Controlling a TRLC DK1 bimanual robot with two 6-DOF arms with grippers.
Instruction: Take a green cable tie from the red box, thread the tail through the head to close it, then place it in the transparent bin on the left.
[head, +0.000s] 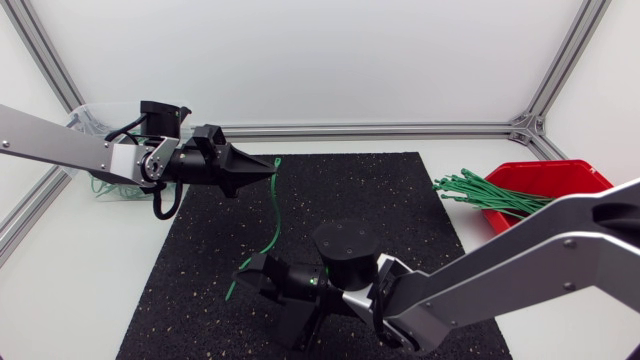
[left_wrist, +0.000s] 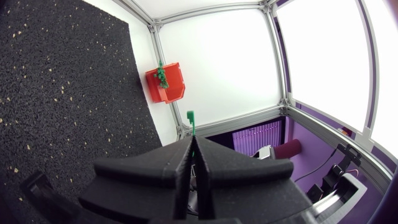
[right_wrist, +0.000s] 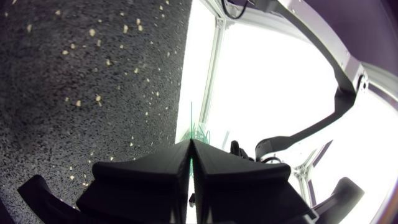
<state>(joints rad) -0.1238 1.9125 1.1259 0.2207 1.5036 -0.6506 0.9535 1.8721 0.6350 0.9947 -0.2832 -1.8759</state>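
Table (head: 470, 140): mat (head: 340, 190) laid at its centre.
Box (head: 575, 178): on the table just right of the mat, toward the rear. Spare ties (head: 478, 190) lie in it, their ends jutting over the rim nearest the mat.
Bin (head: 88, 112): rear left of the table, left of the mat, behind the left arm.
Left gripper (head: 270, 168): above the mat's rear left part, pinching the upper end of one cable tie (head: 273, 215).
Right gripper (head: 243, 268): low over the mat's front, nearer than the left gripper, pinching the same tie near its lower end.
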